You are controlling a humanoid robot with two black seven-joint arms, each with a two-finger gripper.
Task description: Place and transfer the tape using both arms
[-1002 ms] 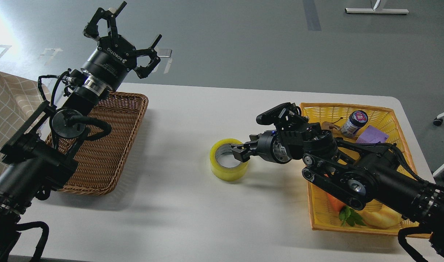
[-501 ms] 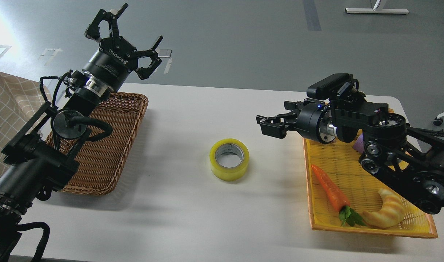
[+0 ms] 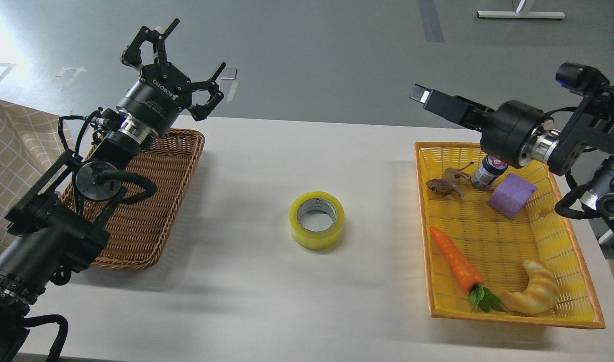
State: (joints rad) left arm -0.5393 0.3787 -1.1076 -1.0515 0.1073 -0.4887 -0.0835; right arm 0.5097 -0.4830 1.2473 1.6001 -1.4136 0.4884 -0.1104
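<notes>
The tape, a yellow roll with a grey-white core, lies flat on the white table at its middle, with nothing touching it. My left gripper is raised above the far end of the brown wicker basket, its fingers spread open and empty, well left of the tape. My right gripper is raised at the right, above the far edge of the yellow basket and far from the tape. It is seen side-on as one dark bar, so its fingers cannot be told apart.
The yellow basket holds a carrot, a croissant, a purple block, a small jar and a brown toy animal. A checked cloth lies at the left edge.
My right gripper, which had its fingers at the tape, has let it go and has risen and pulled back to the right over the yellow basket. The tape stays put. The left arm barely moved.
</notes>
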